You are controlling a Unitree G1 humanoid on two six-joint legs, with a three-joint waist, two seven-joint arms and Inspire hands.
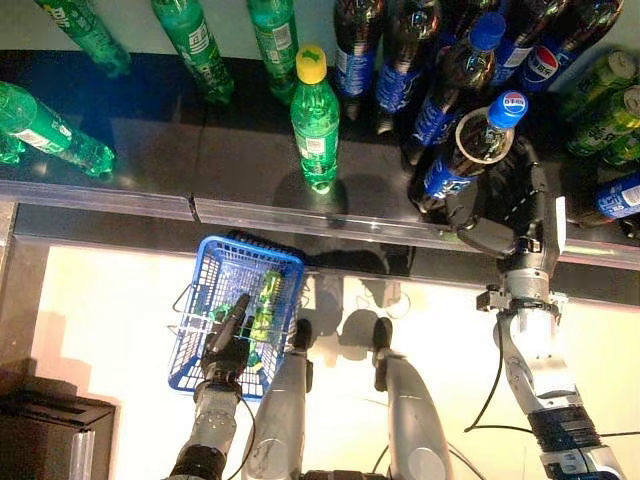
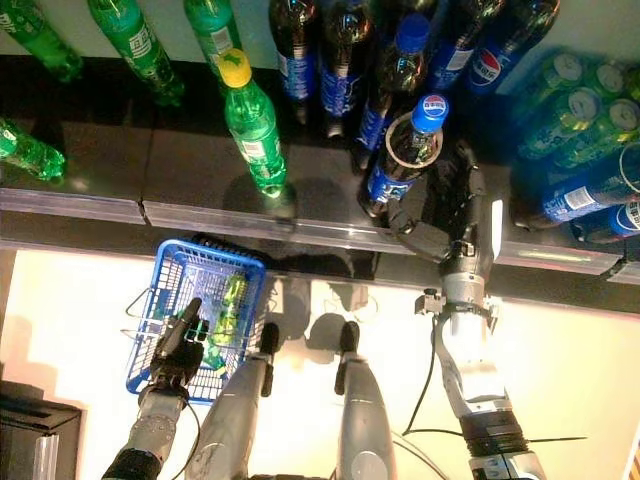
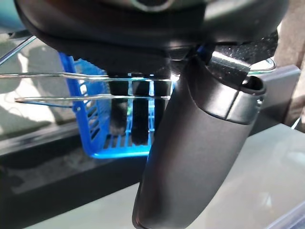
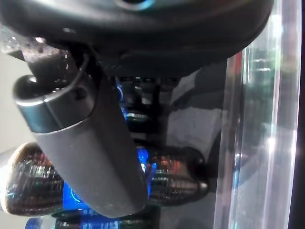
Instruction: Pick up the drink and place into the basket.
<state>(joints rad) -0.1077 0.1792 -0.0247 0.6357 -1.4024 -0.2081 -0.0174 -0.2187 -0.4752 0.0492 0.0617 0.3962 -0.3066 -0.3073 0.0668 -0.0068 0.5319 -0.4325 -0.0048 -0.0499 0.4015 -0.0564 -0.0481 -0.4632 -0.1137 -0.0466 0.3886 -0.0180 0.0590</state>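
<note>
My right hand (image 1: pixel 508 215) is up at the dark shelf (image 1: pixel 150 160), open round the lower body of a cola bottle (image 1: pixel 470 150) with a blue cap. In the right wrist view the thumb (image 4: pixel 90 157) lies across the front of the cola bottle (image 4: pixel 176 179) and the fingers are behind it. My left hand (image 1: pixel 228 348) holds the blue basket (image 1: pixel 215 265) by its wire handles (image 3: pixel 71 86) over the pale floor. A green bottle (image 1: pixel 266 300) lies inside the basket.
A green bottle with a yellow cap (image 1: pixel 315 120) stands alone mid-shelf. More green bottles (image 1: pixel 195 45) line the back left, cola bottles (image 1: pixel 400 60) the back middle, green cans (image 1: pixel 605 110) the right. A clear rail (image 1: pixel 300 215) edges the shelf. A dark box (image 1: pixel 50 435) sits lower left.
</note>
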